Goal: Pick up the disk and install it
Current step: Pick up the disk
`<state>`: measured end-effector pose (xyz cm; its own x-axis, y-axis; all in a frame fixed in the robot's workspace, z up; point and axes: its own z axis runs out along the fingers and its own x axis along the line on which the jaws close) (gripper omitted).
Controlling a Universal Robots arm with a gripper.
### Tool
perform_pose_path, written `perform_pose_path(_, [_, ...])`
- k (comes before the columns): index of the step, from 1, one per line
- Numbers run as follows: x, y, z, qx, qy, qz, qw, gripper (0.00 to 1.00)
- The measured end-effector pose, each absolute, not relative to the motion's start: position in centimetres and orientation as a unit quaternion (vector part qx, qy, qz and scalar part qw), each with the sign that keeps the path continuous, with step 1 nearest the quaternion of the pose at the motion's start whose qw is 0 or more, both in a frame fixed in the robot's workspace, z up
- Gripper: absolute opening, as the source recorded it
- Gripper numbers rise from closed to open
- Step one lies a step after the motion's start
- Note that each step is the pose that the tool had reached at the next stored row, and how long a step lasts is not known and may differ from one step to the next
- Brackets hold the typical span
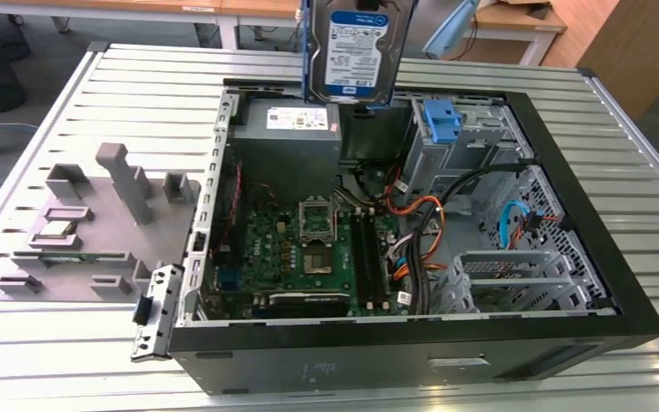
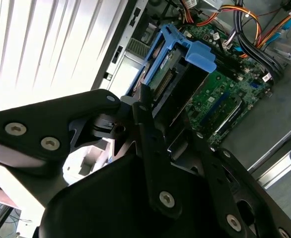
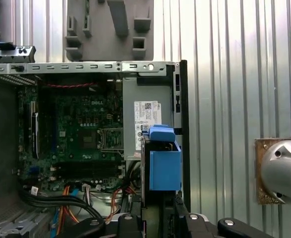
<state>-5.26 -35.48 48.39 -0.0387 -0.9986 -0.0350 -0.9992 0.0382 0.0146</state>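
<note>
Gripper (image 2: pixel 166 119) clamped on the disk (image 1: pixel 359 51), hanging it upright beneath itself over the open computer case (image 1: pixel 421 365), likely to clear the walls.

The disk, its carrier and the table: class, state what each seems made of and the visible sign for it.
The disk: likely a metal body, silver-grey around a printed white-and-blue label, perhaps paper or film. Its carrier: probably moulded plastic, an even matte blue with rounded edges. The table: seemingly aluminium, pale ribbed slats with a soft sheen.
</note>
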Motion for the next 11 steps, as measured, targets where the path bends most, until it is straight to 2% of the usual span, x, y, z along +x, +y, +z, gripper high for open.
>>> perform_pose_path(11, [-5.03,-35.89,48.37,-0.693,0.721,0.017,0.008,0.35])
